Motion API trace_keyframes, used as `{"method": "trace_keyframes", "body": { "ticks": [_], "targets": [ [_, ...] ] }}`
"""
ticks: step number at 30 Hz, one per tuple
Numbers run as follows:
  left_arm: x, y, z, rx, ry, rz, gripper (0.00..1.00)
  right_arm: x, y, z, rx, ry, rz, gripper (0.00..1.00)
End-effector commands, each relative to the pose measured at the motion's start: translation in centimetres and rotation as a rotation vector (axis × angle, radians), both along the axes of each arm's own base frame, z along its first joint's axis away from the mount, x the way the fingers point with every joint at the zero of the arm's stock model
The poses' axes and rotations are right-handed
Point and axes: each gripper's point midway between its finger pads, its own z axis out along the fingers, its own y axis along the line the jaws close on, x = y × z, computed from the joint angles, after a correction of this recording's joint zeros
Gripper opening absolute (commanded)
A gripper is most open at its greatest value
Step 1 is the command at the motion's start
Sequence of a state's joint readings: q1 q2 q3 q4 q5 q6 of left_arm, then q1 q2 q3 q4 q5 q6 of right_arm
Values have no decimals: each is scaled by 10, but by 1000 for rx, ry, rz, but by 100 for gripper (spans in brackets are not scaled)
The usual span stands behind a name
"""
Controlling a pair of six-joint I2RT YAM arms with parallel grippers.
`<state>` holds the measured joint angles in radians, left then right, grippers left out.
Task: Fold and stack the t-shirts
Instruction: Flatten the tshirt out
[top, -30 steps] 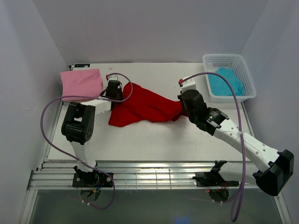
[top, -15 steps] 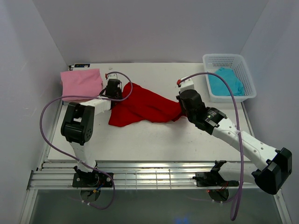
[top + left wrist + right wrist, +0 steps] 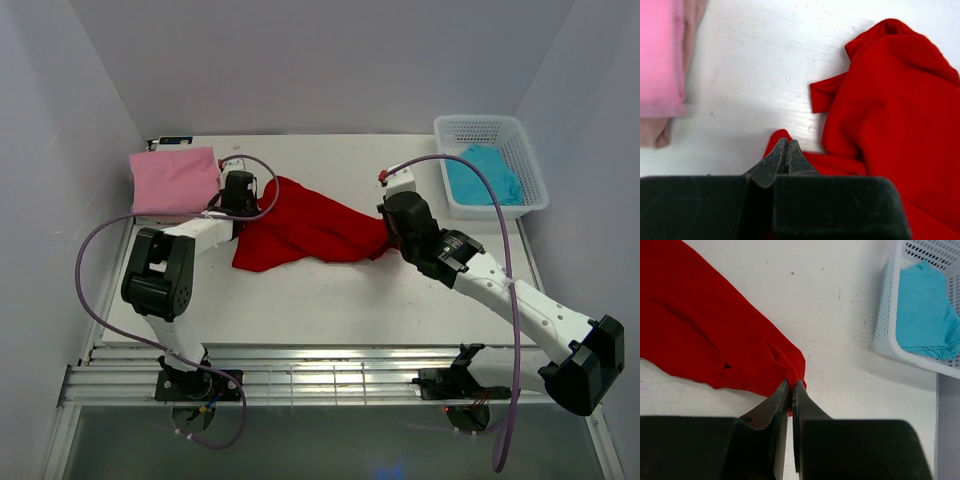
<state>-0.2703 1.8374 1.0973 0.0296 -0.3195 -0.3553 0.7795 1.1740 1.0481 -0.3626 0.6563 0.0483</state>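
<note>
My left gripper [image 3: 786, 150], partly open a second ago, has pinched shut on the red t-shirt [image 3: 310, 228] at its left edge. My right gripper [image 3: 791, 387] stays clamped on the opposite end. The shirt lies unmoved mid-bench [image 3: 330, 300].

White table [image 3: 330, 300], red shirt [image 3: 310, 225], shirt stack [image 3: 175, 180], basket [image 3: 490, 125]

High rear camera overlooks the table [image 3: 330, 300]; close wrist cameras share the red t-shirt [image 3: 310, 225]
</note>
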Motion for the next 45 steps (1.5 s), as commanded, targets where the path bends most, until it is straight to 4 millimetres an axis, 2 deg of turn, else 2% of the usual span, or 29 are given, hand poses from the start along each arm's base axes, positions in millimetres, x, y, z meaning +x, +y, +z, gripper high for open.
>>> {"method": "trace_keyframes", "body": {
  "ticks": [1,3,4,7,8,10,11,13,14,15,17,18,20,22,23,24,26,27,28,29,30,34,35,37,39,41,42,44,45],
  "targets": [
    [-9,10,78,-62,-181,78,0,7,-5,13,37,-51,-57,8],
    [-21,14,105,-67,-245,109,0,11,-7,21,48,-68,-75,8],
    [-32,18,134,-85,-313,119,0,14,-11,26,47,-77,-90,8],
    [-56,27,177,-100,-412,148,0,25,-19,48,53,-115,-119,8],
    [-69,30,208,-127,-484,154,0,28,-22,54,54,-124,-129,8],
    [-84,34,226,-140,-506,158,0,37,-32,78,78,-165,-163,8],
    [-96,35,250,-168,-559,152,0,39,-36,86,81,-178,-175,8],
    [-112,33,267,-197,-580,128,0,44,-49,115,106,-219,-212,8],
    [-119,33,280,-214,-604,115,0,44,-53,125,114,-234,-219,8],
    [-135,35,297,-238,-643,100,0,40,-57,139,131,-257,-228,8],
    [-153,33,322,-266,-689,50,0,31,-64,172,173,-303,-227,8],
    [-171,36,337,-276,-718,29,0,22,-67,188,204,-329,-211,8],
    [-191,32,358,-289,-751,-43,0,-2,-79,226,268,-390,-184,8],
    [-220,32,390,-309,-800,-105,0,-21,-79,250,309,-425,-106,8],
    [-230,23,400,-326,-804,-173,0,-35,-84,269,325,-457,-74,8],
    [-248,23,418,-335,-813,-207,0,-53,-85,284,362,-485,-14,8],
    [-268,11,435,-370,-809,-304,0,-83,-96,312,407,-533,40,8],
    [-278,9,436,-381,-789,-330,0,-100,-97,326,434,-559,96,8],
    [-297,11,457,-403,-836,-356,0,-113,-100,335,451,-576,124,8],
    [-309,5,463,-432,-839,-404,0,-136,-112,354,482,-617,151,8],
    [-327,8,475,-450,-865,-423,0,-149,-112,364,501,-635,195,8],
    [-359,0,491,-513,-862,-510,0,-203,-138,411,580,-755,257,8],
    [-365,0,498,-517,-877,-516,0,-208,-141,416,588,-772,260,8],
    [-366,-4,497,-532,-863,-530,0,-214,-149,424,604,-811,241,8],
    [-353,-5,486,-532,-825,-507,0,-207,-151,419,596,-811,208,8],
    [-334,-3,470,-524,-784,-453,0,-178,-138,400,558,-760,171,8],
    [-314,-5,449,-516,-734,-423,0,-163,-135,391,523,-739,141,8],
    [-287,-3,421,-494,-684,-359,0,-120,-113,362,449,-667,104,8],
    [-263,-7,388,-483,-623,-331,0,-104,-109,351,418,-645,71,8]
  ]
}}
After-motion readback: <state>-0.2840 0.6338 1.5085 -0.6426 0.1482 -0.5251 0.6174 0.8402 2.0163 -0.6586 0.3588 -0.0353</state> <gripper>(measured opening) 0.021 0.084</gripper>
